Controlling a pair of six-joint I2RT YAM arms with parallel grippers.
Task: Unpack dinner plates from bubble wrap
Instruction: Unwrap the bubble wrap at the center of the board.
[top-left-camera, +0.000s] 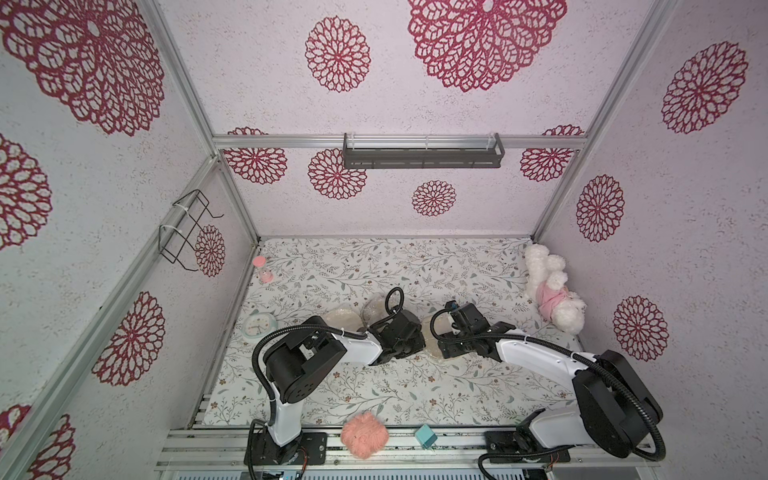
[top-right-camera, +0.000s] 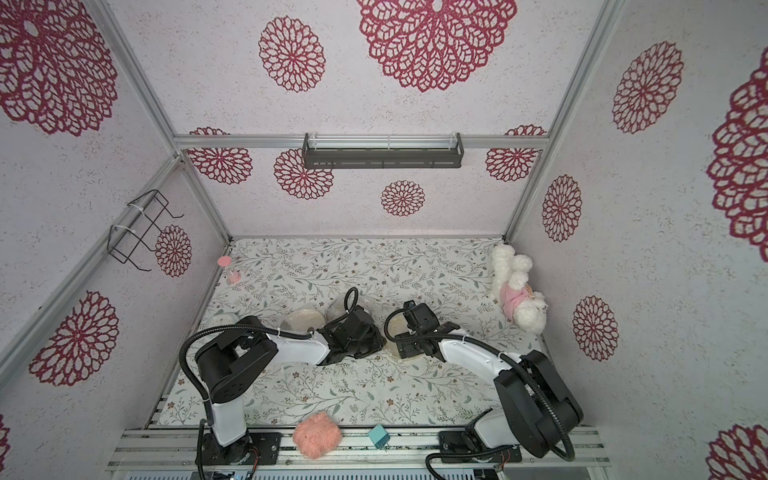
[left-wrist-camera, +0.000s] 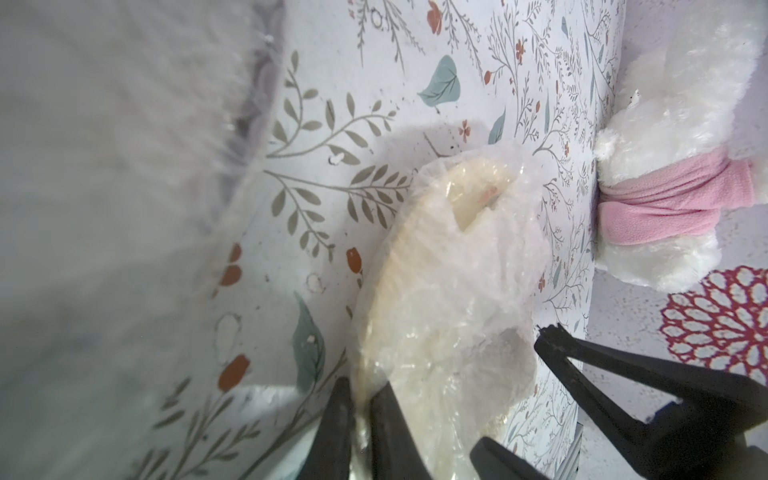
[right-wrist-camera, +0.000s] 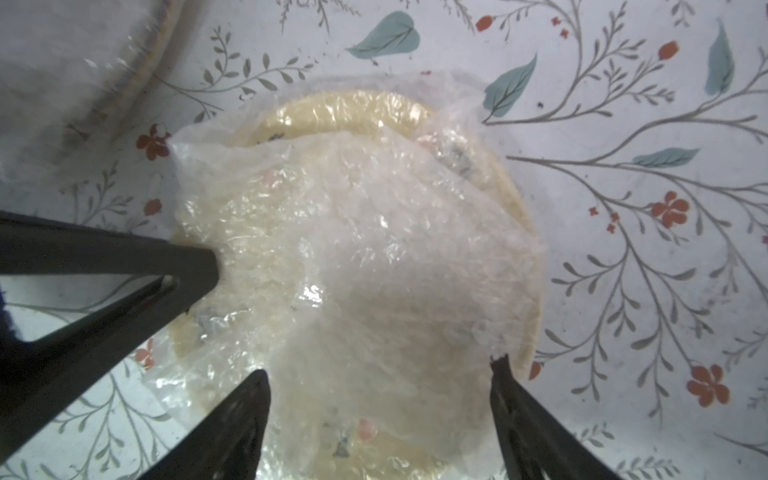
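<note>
A cream dinner plate (right-wrist-camera: 332, 104) with small dark motifs lies on the floral table, covered by crinkly bubble wrap (right-wrist-camera: 353, 228). In both top views it sits between the two wrists, mostly hidden (top-left-camera: 432, 332). My left gripper (left-wrist-camera: 363, 415) is shut on the wrap's edge at the plate's rim, with glossy film between its fingers (left-wrist-camera: 386, 419). My right gripper (right-wrist-camera: 382, 415) stands open over the wrapped plate, with nothing pinched. Two more wrapped plates (top-left-camera: 343, 321) (top-left-camera: 374, 307) lie just behind the left wrist.
A white clock (top-left-camera: 261, 325) and a pink hourglass (top-left-camera: 262, 270) stand by the left wall. A white plush dog in pink (top-left-camera: 552, 291) leans at the right wall. A pink yarn ball (top-left-camera: 365, 434) and a teal box (top-left-camera: 427, 435) sit on the front rail.
</note>
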